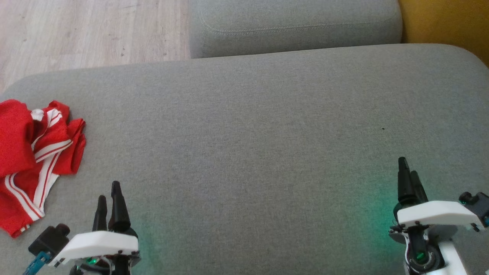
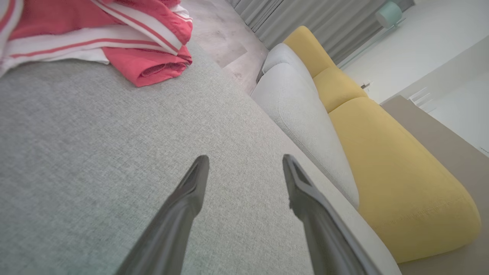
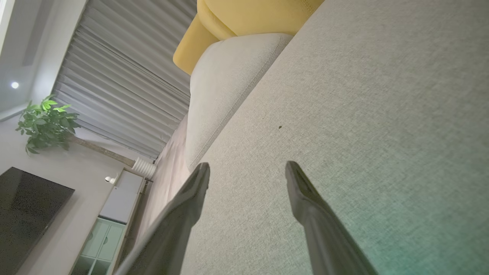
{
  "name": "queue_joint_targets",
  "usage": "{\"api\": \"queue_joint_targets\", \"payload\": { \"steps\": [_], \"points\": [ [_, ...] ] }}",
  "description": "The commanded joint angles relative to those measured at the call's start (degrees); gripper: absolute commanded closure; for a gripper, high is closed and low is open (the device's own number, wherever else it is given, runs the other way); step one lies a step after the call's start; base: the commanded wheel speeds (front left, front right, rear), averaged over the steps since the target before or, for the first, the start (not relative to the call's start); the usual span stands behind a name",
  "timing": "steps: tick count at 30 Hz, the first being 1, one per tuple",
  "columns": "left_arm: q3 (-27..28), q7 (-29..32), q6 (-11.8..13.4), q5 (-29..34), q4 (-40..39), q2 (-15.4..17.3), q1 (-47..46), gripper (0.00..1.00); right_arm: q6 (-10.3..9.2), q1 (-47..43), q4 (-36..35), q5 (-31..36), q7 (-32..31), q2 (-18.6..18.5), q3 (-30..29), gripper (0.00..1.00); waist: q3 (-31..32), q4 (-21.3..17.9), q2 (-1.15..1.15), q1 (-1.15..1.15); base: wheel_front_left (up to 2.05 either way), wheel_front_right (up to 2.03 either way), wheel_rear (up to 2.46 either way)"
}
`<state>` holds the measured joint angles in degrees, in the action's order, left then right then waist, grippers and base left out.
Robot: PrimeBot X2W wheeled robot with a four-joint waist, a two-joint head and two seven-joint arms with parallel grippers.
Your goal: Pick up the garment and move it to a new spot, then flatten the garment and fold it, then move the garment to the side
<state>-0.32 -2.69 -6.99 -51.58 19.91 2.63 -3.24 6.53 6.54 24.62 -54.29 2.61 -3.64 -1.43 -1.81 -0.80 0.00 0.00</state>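
Left pincer [image 1: 108,190] and right pincer [image 1: 407,165] stand spread and empty, so I should swing my left one to the crumpled red garment [image 1: 34,152] at the near-left edge of the cushion [image 1: 267,133] and pinch a raised fold.

No legible text, labels, brands or numbers in any view. The garment [image 1: 17,141] bears plain white stripes, with no lettering that can be made out.
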Motion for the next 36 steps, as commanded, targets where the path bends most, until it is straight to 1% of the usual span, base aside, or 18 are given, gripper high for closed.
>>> {"api": "queue_joint_targets", "payload": {
  "steps": [1, 11, 32, 36],
  "points": [
    [0.28, -0.97, 0.39, 2.13, -1.69, 1.06, -2.74, 0.0, 0.43, 3.18, -1.23, 2.03, 1.03, -0.97, 1.1, 0.0, 0.05, -0.08, 0.0, 0.0, 0.0, 0.0, 0.0],
    [0.19, -2.65, 1.22, 8.92, -0.67, 1.21, -1.72, 0.0, 0.51, 3.98, 0.17, 9.78, 2.72, -1.02, 2.38, 0.0, 0.27, -0.54, 0.0, 0.0, 0.0, 0.0, 0.0],
    [-0.65, -6.18, 2.71, 24.26, 1.72, 1.66, -2.78, 0.0, 0.67, 5.54, 1.67, 26.75, 6.25, -1.59, 5.38, 0.0, 0.03, -0.36, 0.0, 0.0, 0.0, 0.0, 0.0],
    [-0.76, -6.69, 2.86, 26.29, 2.05, 1.68, -2.87, 0.0, 0.7, 5.84, 2.19, 29.25, 6.76, -1.68, 5.89, 0.0, 0.04, -0.31, 0.0, 0.0, 0.0, 0.0, 0.0]
  ]
}}
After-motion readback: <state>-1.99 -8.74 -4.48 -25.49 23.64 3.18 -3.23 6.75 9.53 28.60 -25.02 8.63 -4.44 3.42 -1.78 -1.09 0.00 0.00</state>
